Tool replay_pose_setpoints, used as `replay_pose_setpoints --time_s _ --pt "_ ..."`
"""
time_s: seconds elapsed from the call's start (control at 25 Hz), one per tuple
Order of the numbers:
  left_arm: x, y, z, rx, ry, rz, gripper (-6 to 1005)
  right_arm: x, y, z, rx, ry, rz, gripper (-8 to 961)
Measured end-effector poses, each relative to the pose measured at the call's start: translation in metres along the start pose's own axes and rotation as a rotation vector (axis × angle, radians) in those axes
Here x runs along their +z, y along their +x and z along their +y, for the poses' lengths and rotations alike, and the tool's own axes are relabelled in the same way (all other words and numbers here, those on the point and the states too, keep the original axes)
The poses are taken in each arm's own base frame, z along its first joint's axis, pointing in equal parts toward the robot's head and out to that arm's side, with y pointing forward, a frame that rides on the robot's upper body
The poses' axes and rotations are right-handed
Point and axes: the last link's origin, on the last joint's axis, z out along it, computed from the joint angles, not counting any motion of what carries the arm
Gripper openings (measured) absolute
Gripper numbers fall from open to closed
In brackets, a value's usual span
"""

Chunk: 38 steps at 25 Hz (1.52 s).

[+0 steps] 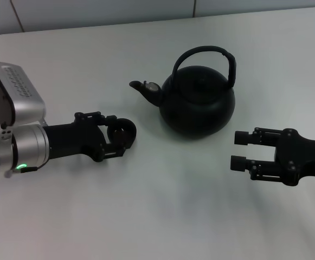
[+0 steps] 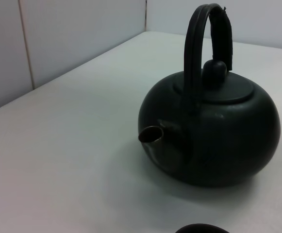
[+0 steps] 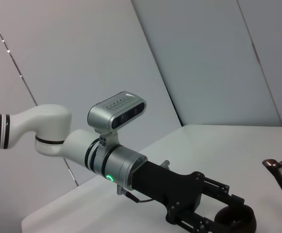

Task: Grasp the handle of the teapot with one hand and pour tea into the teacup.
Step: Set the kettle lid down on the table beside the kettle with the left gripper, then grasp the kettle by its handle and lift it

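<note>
One teapot (image 1: 198,100) stands on the bench (image 1: 162,216), toward its far edge and about midway between the side edges. It is round and matte black, with a flat lid and knob, and its one handle (image 1: 205,53) arches upright over the top. The short spout (image 1: 145,88) points toward the left side of the bench.

One teacup (image 1: 121,134) is in view, a small black bowl sitting between the fingers of the left end effector (image 1: 116,135), which is closed around it. It is near the teapot, on the spout side and closer to the near edge, apart from the pot. The left arm reaches in low from the left edge.

The right end effector (image 1: 243,150) hovers near the right edge, just short of the teapot's body and not touching it, its two fingers spread wide with nothing between them.

The bench is plain, pale white and matte. Behind its far edge rise pale wall panels with thin seams.
</note>
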Motion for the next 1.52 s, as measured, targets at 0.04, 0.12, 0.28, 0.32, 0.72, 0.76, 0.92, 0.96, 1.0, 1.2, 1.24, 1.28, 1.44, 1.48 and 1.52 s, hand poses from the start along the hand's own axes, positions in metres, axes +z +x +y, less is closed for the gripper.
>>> replay_pose_setpoints --time_s 0.04,0.12,0.28,0.32,0.72,0.76,0.92,0.96,1.0,1.2,1.24,1.28,1.44,1.48,1.52 --pt "0.0 0.0 0.0 0.0 0.0 0.0 675 0.0 0.0 0.0 0.0 0.0 0.0 699" --pt "0.002 0.0 0.002 0.009 -0.009 -0.007 675 0.0 0.0 0.0 0.0 0.002 0.001 699" --pt "0.005 -0.001 0.004 0.021 -0.017 -0.021 685 -0.001 -0.001 -0.001 -0.002 0.003 0.003 699" --pt "0.005 -0.001 0.004 0.021 -0.018 -0.022 688 -0.001 -0.001 -0.001 -0.003 0.004 0.003 699" --pt "0.004 0.003 0.004 0.004 -0.017 -0.014 773 -0.002 -0.002 -0.002 -0.007 0.007 0.005 699" --pt "0.004 0.003 0.003 0.005 -0.018 -0.012 790 -0.002 -0.002 -0.002 -0.007 0.007 0.006 699" --pt "0.003 0.007 0.004 0.019 -0.025 -0.003 848 -0.003 -0.002 -0.002 -0.008 0.013 0.004 699" --pt "0.002 0.008 0.004 0.023 -0.026 0.001 862 -0.004 -0.002 -0.003 -0.008 0.013 0.004 699" --pt "0.001 0.009 0.004 0.031 -0.026 0.007 876 -0.004 -0.002 -0.003 -0.008 0.015 0.004 699" --pt "-0.008 0.014 0.008 0.059 -0.045 0.034 875 -0.004 -0.002 -0.004 -0.009 0.022 0.003 699" --pt "-0.008 0.014 0.008 0.059 -0.045 0.034 875 -0.004 -0.002 -0.004 -0.009 0.022 0.003 699" --pt "-0.008 0.014 0.008 0.059 -0.045 0.034 874 -0.004 -0.002 -0.004 -0.01 0.024 0.004 699" --pt "-0.032 0.022 0.013 0.079 -0.081 0.108 873 -0.003 -0.003 -0.007 -0.015 0.035 0.003 699" --pt "-0.032 0.022 0.013 0.079 -0.081 0.108 873 -0.002 -0.003 -0.008 -0.016 0.042 0.003 699" --pt "-0.038 0.022 0.013 0.083 -0.083 0.121 873 -0.002 -0.003 -0.009 -0.015 0.05 0.002 699"
